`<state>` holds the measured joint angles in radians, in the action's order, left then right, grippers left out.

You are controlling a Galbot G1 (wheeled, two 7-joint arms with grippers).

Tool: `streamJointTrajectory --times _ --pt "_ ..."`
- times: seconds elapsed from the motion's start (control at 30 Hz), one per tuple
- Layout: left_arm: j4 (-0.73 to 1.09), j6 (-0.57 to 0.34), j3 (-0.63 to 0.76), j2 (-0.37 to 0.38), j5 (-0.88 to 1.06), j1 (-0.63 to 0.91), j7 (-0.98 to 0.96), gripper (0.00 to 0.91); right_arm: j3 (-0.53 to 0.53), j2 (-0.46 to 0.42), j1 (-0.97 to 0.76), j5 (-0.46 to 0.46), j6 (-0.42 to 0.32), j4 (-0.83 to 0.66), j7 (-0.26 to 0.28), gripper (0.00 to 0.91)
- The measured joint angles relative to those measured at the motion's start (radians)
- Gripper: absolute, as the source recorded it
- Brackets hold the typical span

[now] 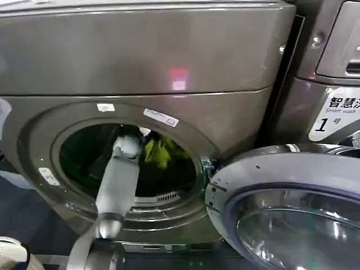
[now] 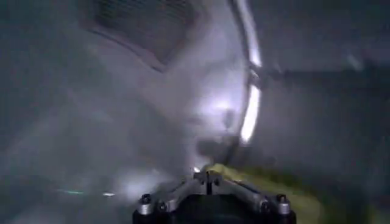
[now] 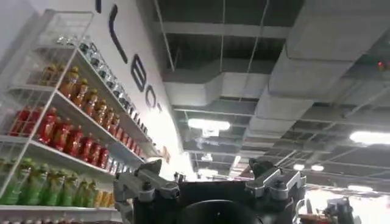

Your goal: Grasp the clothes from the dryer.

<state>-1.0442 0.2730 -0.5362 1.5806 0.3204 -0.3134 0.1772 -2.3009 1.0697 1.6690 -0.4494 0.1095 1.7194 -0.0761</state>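
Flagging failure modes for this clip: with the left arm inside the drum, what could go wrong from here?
1. The left gripper meets only the edge of the clothes, so it may catch a thin fold that slips.
2. The arm passes close to the dryer porthole rim; withdrawing could scrape it.
3. The open door might snag trailing fabric.

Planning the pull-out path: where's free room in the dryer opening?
Open gap on the robot's left of the left arm, between it and the dryer opening's rim. On the robot's right it is crowded: the clothes sit beside the arm, and the open door flanks that edge.
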Motion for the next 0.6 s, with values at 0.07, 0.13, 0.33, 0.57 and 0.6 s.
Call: streamJointTrajectory --times 0.07,0.13,0.33,0.57,0.6 --pt "-0.010 0.007 0.002 0.002 -0.048 0.001 -0.045 0.000 -0.001 0.001 0.000 0.001 0.000 0.000 0.000 0.907" --pt "-0.014 0.011 0.004 0.004 -0.085 0.002 -0.081 0.000 -0.001 0.003 0.000 0.002 0.000 0.001 0.000 0.907" --pt "-0.027 0.022 0.005 0.005 -0.159 -0.001 -0.146 0.000 -0.001 0.004 0.001 0.003 -0.004 0.001 0.001 0.907" --pt "-0.034 0.030 0.006 0.005 -0.197 0.001 -0.176 0.000 0.000 0.004 0.001 0.004 -0.004 0.003 0.000 0.907" --pt "-0.036 0.030 0.006 0.005 -0.200 0.001 -0.178 0.000 0.000 0.004 0.001 0.003 -0.002 0.005 0.000 0.907"
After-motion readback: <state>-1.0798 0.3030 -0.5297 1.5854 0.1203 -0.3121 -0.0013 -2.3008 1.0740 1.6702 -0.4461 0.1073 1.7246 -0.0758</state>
